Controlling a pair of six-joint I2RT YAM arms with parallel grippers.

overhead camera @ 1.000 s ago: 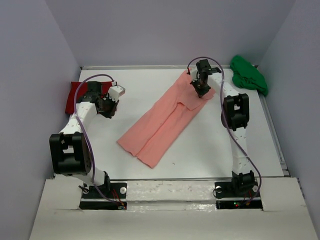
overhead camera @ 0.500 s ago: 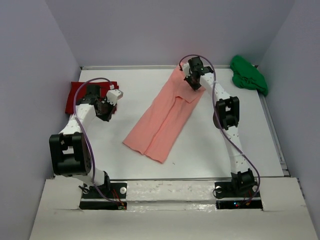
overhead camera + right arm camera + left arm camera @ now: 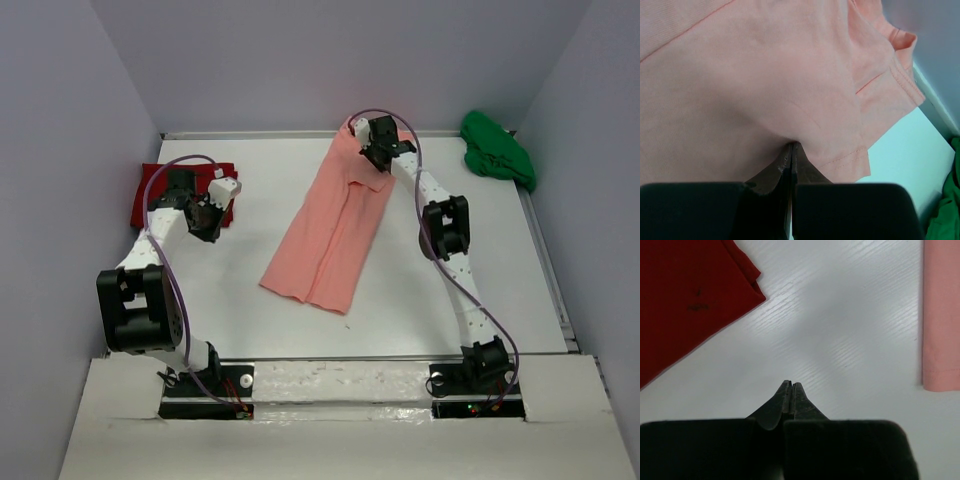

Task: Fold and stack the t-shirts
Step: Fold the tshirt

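Note:
A long, narrow salmon-pink t-shirt (image 3: 335, 225) lies flat mid-table, running from near the front to the back wall. My right gripper (image 3: 373, 160) is shut on a pinch of its cloth (image 3: 765, 75) near the back end, by a hemmed sleeve; its tips (image 3: 792, 145) are pressed into the fabric. The deep red t-shirt (image 3: 150, 192) lies folded at the back left, with its corner (image 3: 700, 295) ahead and left of the left gripper. My left gripper (image 3: 207, 226) is shut on nothing (image 3: 791, 385) and hovers over bare table. The bright green t-shirt (image 3: 497, 150) is bunched at the back right corner.
Grey walls close in the table on the left, back and right. A metal rail (image 3: 545, 250) runs along the right edge. The green cloth (image 3: 950, 210) shows at the right wrist view's lower right, and the pink shirt's hem (image 3: 940, 340) at the left wrist view's right edge.
My right gripper has pulled the pink shirt's far end left and towards the back wall, so the shirt now lies straighter front to back. The left gripper has shifted slightly towards the front.

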